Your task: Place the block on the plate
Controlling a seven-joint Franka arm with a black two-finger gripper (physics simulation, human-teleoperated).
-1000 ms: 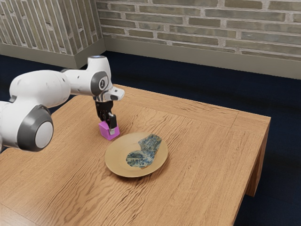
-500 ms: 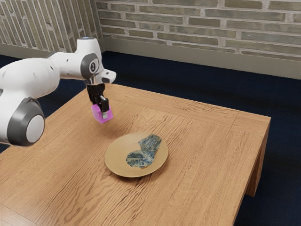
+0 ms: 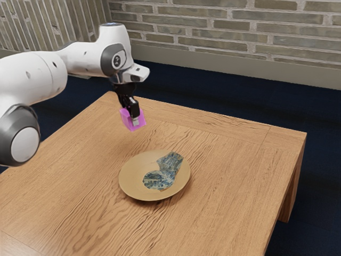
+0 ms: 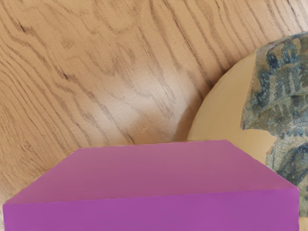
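Above the table point(image 3: 229, 160), my gripper point(image 3: 131, 119) closed around the pink block point(image 3: 127, 120), the plate point(image 3: 130, 178) lower, open wood between it and the far edge

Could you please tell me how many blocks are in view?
1: the purple-pink cube-shaped block, held in the black two-finger gripper above the brown wooden table, off the round tan plate with blue-patterned patches. Another could be hidden behind the white arm.
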